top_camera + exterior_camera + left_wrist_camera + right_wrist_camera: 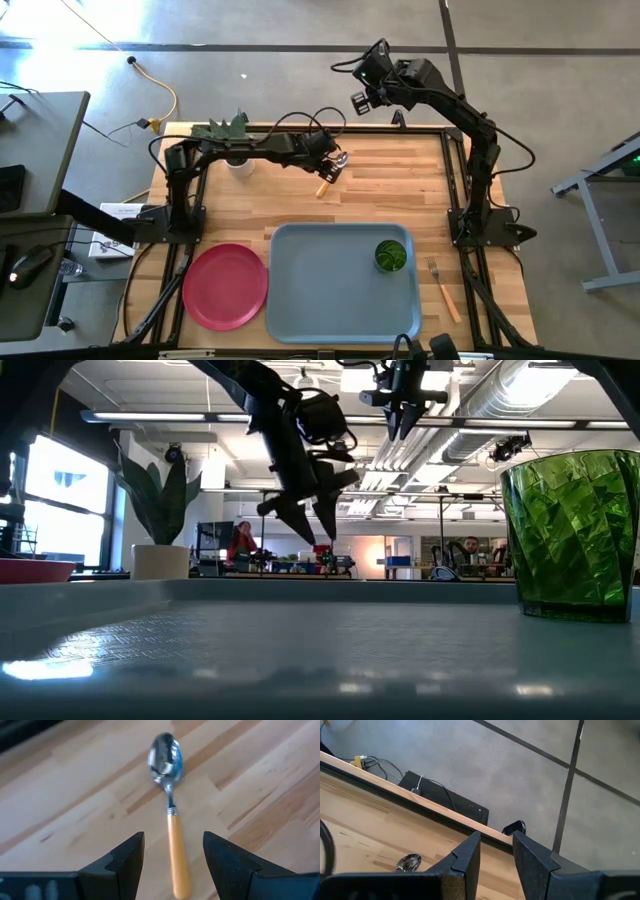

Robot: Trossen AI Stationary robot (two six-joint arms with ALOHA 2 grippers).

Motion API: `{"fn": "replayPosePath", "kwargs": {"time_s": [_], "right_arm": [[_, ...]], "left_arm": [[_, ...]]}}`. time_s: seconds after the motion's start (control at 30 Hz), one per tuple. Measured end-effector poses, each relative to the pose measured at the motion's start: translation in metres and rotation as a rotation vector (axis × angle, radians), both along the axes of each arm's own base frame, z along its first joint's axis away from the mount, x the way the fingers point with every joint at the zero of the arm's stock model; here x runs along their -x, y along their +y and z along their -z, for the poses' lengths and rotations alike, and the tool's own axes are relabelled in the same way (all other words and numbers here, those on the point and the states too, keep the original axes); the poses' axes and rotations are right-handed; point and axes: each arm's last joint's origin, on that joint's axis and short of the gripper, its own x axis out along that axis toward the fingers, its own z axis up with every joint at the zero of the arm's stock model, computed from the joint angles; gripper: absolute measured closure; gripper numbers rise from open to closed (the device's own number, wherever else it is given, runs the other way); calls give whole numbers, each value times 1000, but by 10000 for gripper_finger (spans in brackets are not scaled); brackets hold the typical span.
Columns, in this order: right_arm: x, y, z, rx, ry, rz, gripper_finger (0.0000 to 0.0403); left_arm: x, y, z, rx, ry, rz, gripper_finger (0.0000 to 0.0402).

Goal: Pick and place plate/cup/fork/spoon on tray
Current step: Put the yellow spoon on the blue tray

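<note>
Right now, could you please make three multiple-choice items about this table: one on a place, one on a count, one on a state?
1. Where is the cup?
A. on the tray
B. on the plate
C. beside the pot

2. How many task things lie on the tray?
A. three
B. one
C. none

3. How is the left gripper?
A. shut on the fork
B. shut and empty
C. open over the spoon

Key: 1 A, the cup stands in the tray's corner; 2 B, only the cup is there; 3 C, its fingers straddle the spoon's handle without touching.
</note>
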Motion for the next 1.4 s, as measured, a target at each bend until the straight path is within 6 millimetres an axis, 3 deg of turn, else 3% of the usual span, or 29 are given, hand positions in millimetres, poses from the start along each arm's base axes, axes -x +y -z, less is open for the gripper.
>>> {"fn": "replayPosePath", "kwargs": {"time_s": [0.53,1.23,1.4], "right_arm": [[0,0,0,-6,-4,4,295],[-1,1,1,-31,-21,-10,295],[-1,1,1,-31,-21,-11,295]], "left_arm": [[-17,-13,54,30,114,41,209],[-22,-10,79,3,156,33,210],[-22,-10,79,-21,170,38,229]]}}
